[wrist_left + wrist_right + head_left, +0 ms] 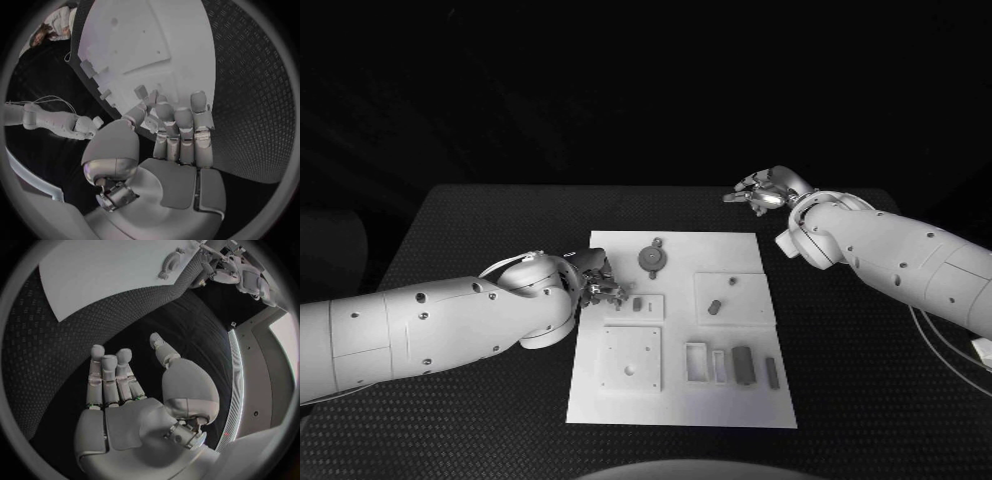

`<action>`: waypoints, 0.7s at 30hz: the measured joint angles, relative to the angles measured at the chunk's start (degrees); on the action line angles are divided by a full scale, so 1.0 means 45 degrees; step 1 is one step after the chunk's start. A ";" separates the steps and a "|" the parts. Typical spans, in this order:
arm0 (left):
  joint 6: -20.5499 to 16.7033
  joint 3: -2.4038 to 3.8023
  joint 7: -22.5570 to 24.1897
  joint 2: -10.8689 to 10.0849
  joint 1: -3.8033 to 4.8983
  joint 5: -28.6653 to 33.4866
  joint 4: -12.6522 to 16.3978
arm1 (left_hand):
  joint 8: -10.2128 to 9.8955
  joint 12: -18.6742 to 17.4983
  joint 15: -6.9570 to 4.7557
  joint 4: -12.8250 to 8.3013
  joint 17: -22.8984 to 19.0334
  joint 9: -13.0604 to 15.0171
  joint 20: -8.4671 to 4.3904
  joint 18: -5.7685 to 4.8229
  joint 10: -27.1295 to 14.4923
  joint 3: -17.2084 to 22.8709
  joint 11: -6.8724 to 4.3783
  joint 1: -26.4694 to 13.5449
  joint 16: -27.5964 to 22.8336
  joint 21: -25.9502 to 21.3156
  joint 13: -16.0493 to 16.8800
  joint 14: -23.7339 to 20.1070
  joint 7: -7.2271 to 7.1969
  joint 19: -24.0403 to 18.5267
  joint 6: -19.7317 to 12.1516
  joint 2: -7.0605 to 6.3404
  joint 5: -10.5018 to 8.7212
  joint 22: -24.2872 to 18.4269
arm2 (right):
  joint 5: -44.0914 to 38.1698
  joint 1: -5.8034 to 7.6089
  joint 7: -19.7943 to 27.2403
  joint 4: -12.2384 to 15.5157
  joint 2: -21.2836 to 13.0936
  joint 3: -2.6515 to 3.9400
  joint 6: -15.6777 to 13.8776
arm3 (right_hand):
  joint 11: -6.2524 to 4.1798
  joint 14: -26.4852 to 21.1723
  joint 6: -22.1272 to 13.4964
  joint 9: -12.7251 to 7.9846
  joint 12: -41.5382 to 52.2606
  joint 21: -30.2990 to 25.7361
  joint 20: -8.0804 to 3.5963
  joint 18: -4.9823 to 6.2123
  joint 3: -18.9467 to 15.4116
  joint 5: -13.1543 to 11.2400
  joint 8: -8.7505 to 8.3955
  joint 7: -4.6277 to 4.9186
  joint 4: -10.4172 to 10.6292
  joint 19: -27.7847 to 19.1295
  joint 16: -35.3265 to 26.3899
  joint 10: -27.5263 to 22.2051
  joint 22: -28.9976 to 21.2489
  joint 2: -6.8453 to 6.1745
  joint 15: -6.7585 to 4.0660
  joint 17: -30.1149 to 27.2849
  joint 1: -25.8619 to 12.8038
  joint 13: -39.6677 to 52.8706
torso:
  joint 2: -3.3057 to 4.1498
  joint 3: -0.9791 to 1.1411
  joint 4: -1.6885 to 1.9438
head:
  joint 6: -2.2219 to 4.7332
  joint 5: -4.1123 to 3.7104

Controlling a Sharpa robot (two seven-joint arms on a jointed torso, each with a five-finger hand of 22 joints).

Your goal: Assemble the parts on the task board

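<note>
Little looks assembled: on the task board (678, 400), mid-table (473, 215), the grey parts (743, 364) lie loose; the left hand (596, 280) reaches its left edge, whether it holds anything I cannot tell, while the right hand (764, 191) hovers beyond, fingers (107, 371) apart, empty.

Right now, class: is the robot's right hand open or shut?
Open: the right hand hovers over the black table, fingers apart, holding nothing.

You see a matt white task board (678, 400) on a rough, dimpled black tabletop (473, 220); the fingers (182, 122) look like brushed, satin metal.
</note>
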 measured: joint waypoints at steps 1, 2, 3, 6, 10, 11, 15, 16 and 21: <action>-0.0012 -0.0001 0.0004 -0.0015 -0.0018 -0.0044 0.0009 | 0.0000 0.0000 0.0000 0.0000 0.0000 -0.0002 0.0000 0.0000 0.0000 0.0000 0.0000 0.0000 0.0000 0.0000 -0.0009 0.0000 0.0000 0.0000 0.0001 0.0000 0.0000 0.0000 | 0.0000 0.0000 0.0000 0.0000 -0.0004 0.0000 0.0000 | 0.0000 0.0000 0.0000 0.0000 0.0000 0.0000 0.0000 -0.0001 0.0000 0.0000 0.0000 0.0000 0.0000 0.0000 0.0000 0.0000 0.0004 0.0000 0.0000 0.0000 0.0000 0.0000 | 0.0000 0.0000 0.0000 | -0.0002 0.0000; -0.0027 -0.0001 0.0007 -0.0028 -0.0033 -0.0081 0.0014 | 0.0000 0.0000 -0.0001 0.0000 0.0000 -0.0003 0.0000 -0.0001 0.0000 0.0000 0.0000 0.0000 0.0000 0.0000 -0.0011 0.0000 -0.0001 0.0000 0.0001 0.0000 -0.0001 0.0000 | 0.0000 0.0000 0.0000 0.0000 -0.0008 0.0000 0.0001 | 0.0000 0.0000 0.0000 0.0000 0.0000 0.0000 0.0000 -0.0002 0.0000 0.0000 0.0000 0.0000 0.0000 0.0001 0.0000 0.0000 0.0009 0.0000 0.0000 0.0000 0.0000 0.0000 | 0.0000 0.0000 0.0000 | -0.0004 0.0001; -0.0040 -0.0001 0.0010 -0.0040 -0.0049 -0.0115 0.0020 | 0.0000 0.0000 0.0000 -0.0001 0.0000 -0.0005 0.0000 0.0000 0.0001 0.0000 -0.0001 0.0000 0.0000 0.0000 -0.0011 0.0000 -0.0001 0.0000 0.0001 0.0000 -0.0001 0.0000 | 0.0000 0.0000 0.0000 0.0000 -0.0012 0.0000 0.0001 | 0.0000 0.0000 0.0000 0.0000 0.0000 0.0000 0.0000 -0.0001 0.0000 0.0000 0.0000 0.0000 0.0000 0.0000 0.0000 0.0000 0.0010 0.0000 -0.0001 0.0000 0.0000 0.0000 | 0.0000 0.0000 0.0000 | -0.0005 0.0001; -0.0093 -0.0001 0.0020 -0.0063 -0.0100 -0.0217 0.0039 | 0.0000 0.0000 0.0037 -0.0001 0.0000 -0.0005 0.0001 0.0000 0.0002 -0.0001 -0.0002 0.0000 0.0000 0.0000 -0.0010 0.0036 -0.0001 0.0000 0.0002 0.0000 0.0029 -0.0001 | 0.0000 0.0000 0.0000 0.0000 -0.0016 0.0000 0.0001 | 0.0000 0.0001 0.0000 0.0001 0.0000 0.0000 0.0000 -0.0001 0.0000 0.0000 0.0000 0.0000 0.0000 0.0000 0.0000 0.0000 0.0010 0.0000 -0.0001 0.0000 0.0000 0.0000 | 0.0000 0.0001 0.0000 | -0.0017 0.0001; -0.0158 -0.0001 0.0034 -0.0072 -0.0154 -0.0342 0.0050 | 0.0000 0.0000 0.0044 -0.0002 0.0000 -0.0005 0.0019 0.0001 0.0019 -0.0002 -0.0018 0.0000 0.0000 0.0000 -0.0011 0.0044 -0.0001 0.0018 0.0003 0.0000 0.0052 -0.0002 | 0.0000 0.0000 0.0000 0.0007 -0.0017 0.0000 0.0002 | 0.0000 0.0001 0.0000 0.0001 0.0000 0.0000 0.0000 -0.0001 0.0000 0.0000 0.0000 0.0000 0.0000 0.0000 0.0000 0.0000 0.0010 0.0000 0.0000 0.0000 0.0000 0.0000 | 0.0000 -0.0005 0.0005 | -0.0033 -0.0002; -0.0179 -0.0001 0.0039 -0.0074 -0.0172 -0.0373 0.0047 | 0.0000 0.0000 0.0044 -0.0002 -0.0001 -0.0005 0.0019 0.0001 0.0021 -0.0002 -0.0020 0.0000 0.0000 0.0000 -0.0011 0.0044 -0.0002 0.0018 0.0003 0.0000 0.0052 -0.0001 | 0.0000 0.0000 0.0000 0.0008 -0.0017 0.0000 0.0002 | 0.0000 0.0001 -0.0001 0.0001 0.0000 0.0000 0.0000 0.0000 0.0000 0.0000 0.0000 0.0000 0.0000 0.0001 0.0000 0.0000 0.0010 0.0000 0.0000 0.0000 0.0000 0.0001 | 0.0000 -0.0006 0.0006 | -0.0035 -0.0004; -0.0261 -0.0001 0.0057 -0.0076 -0.0257 -0.0461 0.0027 | -0.0001 0.0000 0.0044 -0.0013 -0.0001 -0.0004 0.0020 0.0002 0.0025 -0.0013 -0.0022 0.0000 0.0000 0.0000 -0.0024 0.0043 -0.0002 0.0018 0.0004 0.0000 0.0052 -0.0002 | 0.0000 -0.0001 0.0000 0.0008 -0.0019 0.0000 0.0003 | 0.0000 0.0002 0.0000 0.0001 0.0000 0.0000 0.0000 0.0000 0.0000 0.0000 0.0000 0.0000 0.0000 0.0000 0.0000 0.0000 0.0009 0.0000 0.0001 0.0001 0.0000 -0.0011 | 0.0000 -0.0007 0.0006 | -0.0038 -0.0006; -0.0282 -0.0001 0.0063 -0.0075 -0.0274 -0.0473 0.0026 | -0.0001 0.0000 0.0044 -0.0018 -0.0001 -0.0004 0.0020 0.0001 0.0027 -0.0018 -0.0024 0.0000 0.0000 0.0000 -0.0024 0.0043 -0.0002 0.0018 0.0004 0.0000 0.0052 -0.0002 | 0.0000 -0.0001 0.0000 0.0009 -0.0020 0.0000 0.0003 | 0.0000 0.0002 0.0000 0.0001 0.0000 0.0000 0.0000 -0.0001 0.0000 0.0000 0.0000 0.0000 0.0000 0.0000 0.0000 0.0000 0.0009 0.0000 0.0002 0.0001 0.0000 -0.0012 | 0.0000 -0.0007 0.0006 | -0.0033 -0.0006; -0.0375 -0.0001 0.0084 -0.0066 -0.0316 -0.0524 0.0024 | -0.0004 0.0000 0.0041 0.0007 -0.0001 -0.0003 0.0010 0.0001 0.0040 0.0007 -0.0021 0.0049 0.0000 -0.0001 -0.0023 0.0046 -0.0003 0.0030 0.0005 -0.0049 0.0052 -0.0002 | 0.0000 -0.0001 0.0000 0.0008 -0.0019 0.0000 0.0004 | 0.0000 0.0016 0.0000 0.0001 0.0000 0.0000 0.0000 -0.0001 0.0000 0.0000 0.0000 0.0000 0.0000 0.0000 0.0000 0.0000 0.0008 0.0000 0.0016 -0.0005 0.0000 -0.0011 | 0.0000 -0.0015 0.0001 | -0.0029 -0.0017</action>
